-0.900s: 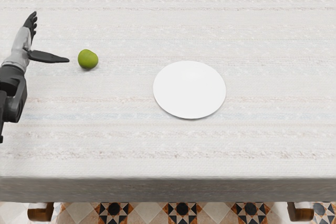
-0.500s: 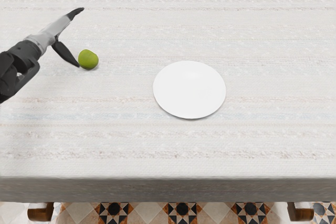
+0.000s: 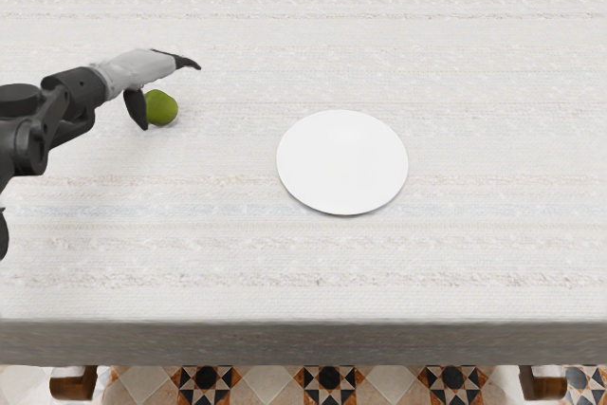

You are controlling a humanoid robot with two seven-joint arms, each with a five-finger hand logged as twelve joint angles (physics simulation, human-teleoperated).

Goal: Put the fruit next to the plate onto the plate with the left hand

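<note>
Plate: round flat white plate, the nearest of the task's things on the pale, faintly striped desk. Nothing lies on it, so the goal is not met.
Fruit: small round green fruit, well to the left of the plate and a little farther back. It sits on the desk, not lifted.
Left robot hand: grey-and-black five-finger left robot hand, arched over the fruit, well left of the plate. The long fingers stretch out above the fruit and the dark thumb hangs down on the side away from the plate. The hand is spread and clasps nothing.
Stretch from fruit to plate: bare desk. By my judgement only the reach is done. Closing on the fruit, lifting it, carrying it rightward to the plate and letting go all remain.
Desk front: below the edge nearest the plate, patterned floor tiles and brown wooden pieces are cut off by the frame. What the wood belongs to cannot be told.
Thumb and fruit: the thumb covers the fruit's side away from the plate. Whether they touch cannot be told.
Fingertips: dark and small, hard to tell apart.
Right robot hand: out of view.
</note>
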